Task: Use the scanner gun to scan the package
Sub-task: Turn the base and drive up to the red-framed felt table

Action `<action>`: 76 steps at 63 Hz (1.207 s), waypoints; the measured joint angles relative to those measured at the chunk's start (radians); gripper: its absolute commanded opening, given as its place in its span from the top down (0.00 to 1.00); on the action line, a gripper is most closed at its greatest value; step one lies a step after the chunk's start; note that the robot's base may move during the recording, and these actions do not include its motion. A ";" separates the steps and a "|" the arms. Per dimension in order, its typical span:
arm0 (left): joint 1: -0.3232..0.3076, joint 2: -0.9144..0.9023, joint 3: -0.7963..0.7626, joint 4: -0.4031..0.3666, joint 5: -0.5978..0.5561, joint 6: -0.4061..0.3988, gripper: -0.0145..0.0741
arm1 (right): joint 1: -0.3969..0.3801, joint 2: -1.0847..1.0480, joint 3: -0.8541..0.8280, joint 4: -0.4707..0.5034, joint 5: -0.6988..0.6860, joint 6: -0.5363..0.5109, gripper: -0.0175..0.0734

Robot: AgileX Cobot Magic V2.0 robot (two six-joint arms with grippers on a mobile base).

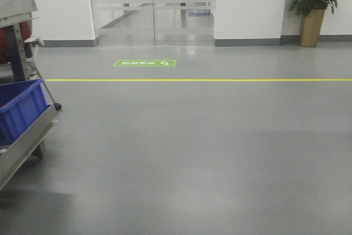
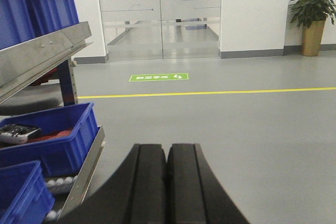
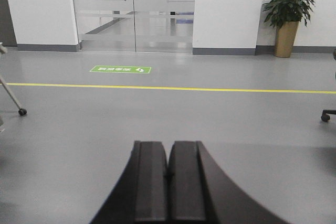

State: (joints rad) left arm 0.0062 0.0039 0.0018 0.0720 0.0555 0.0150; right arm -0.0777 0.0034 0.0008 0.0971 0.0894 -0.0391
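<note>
The package is out of view in every frame. In the left wrist view a dark and light-grey handheld device [image 2: 18,133] lies in a blue bin [image 2: 63,153] on the rack's lower shelf, with something red-orange beside it. I cannot tell whether it is the scanner gun. My left gripper [image 2: 167,148] is shut with nothing between its black fingers, held over the grey floor just right of the rack. My right gripper [image 3: 168,144] is also shut and empty, pointing across open floor towards the glass doors.
A metal rack [image 1: 25,141] with blue bins [image 1: 21,108] stands at the left. Ahead lie a yellow floor line [image 1: 220,80], a green floor sign [image 1: 144,63] and glass doors [image 1: 152,9]. A potted plant [image 1: 312,12] stands at the far right. A chair caster [image 3: 326,115] shows at the right edge.
</note>
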 measured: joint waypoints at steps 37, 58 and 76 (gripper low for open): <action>0.000 0.000 0.000 0.000 0.000 0.000 0.96 | 0.000 0.000 0.000 0.000 0.000 0.000 0.99; 0.000 0.000 0.000 0.000 0.000 0.000 0.96 | 0.000 0.000 0.000 0.000 0.000 0.000 0.99; 0.000 0.000 0.000 0.000 0.000 0.000 0.96 | 0.000 0.000 0.000 0.000 0.000 0.000 0.99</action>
State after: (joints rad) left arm 0.0062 0.0039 0.0018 0.0720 0.0555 0.0150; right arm -0.0777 0.0034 0.0008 0.0971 0.0894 -0.0391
